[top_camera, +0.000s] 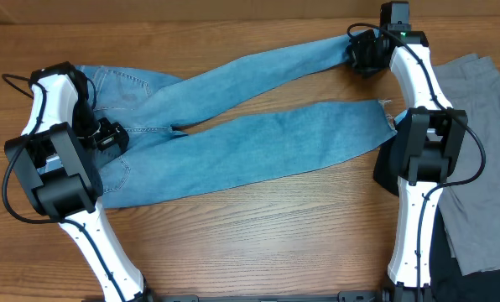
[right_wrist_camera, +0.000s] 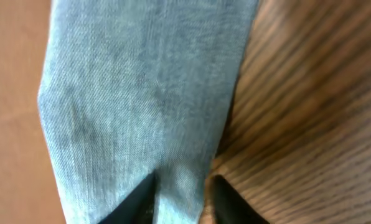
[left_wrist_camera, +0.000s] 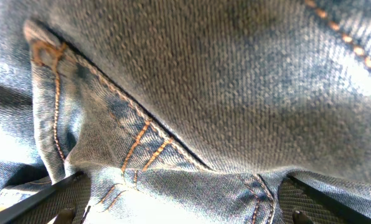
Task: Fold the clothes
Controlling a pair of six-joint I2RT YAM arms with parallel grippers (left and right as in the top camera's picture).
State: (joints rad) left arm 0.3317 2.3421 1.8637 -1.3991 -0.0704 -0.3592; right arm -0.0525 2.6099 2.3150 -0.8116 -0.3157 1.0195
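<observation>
The jeans (top_camera: 258, 143) lay spread across the bench (top_camera: 275, 239) — right claw (right_wrist_camera: 180, 196) partly open at the far leg's edge, left claw (top_camera: 107, 136) gaping over the seat, holding nothing. That thin pinch could slip once lifted.

We look down a denim leg (right_wrist_camera: 142, 93) of pale blue, running from the top of the frame to the bottom and narrowing a little on the way. At the bottom edge the right pincer (right_wrist_camera: 180, 200) has its two dark fingers (right_wrist_camera: 139, 200) close together, the cloth's right edge loose between them. To the right lies the wood-grain surface (right_wrist_camera: 310, 112) — to the left, a blurred orange-brown stretch (right_wrist_camera: 11, 112) we cannot make out.
</observation>
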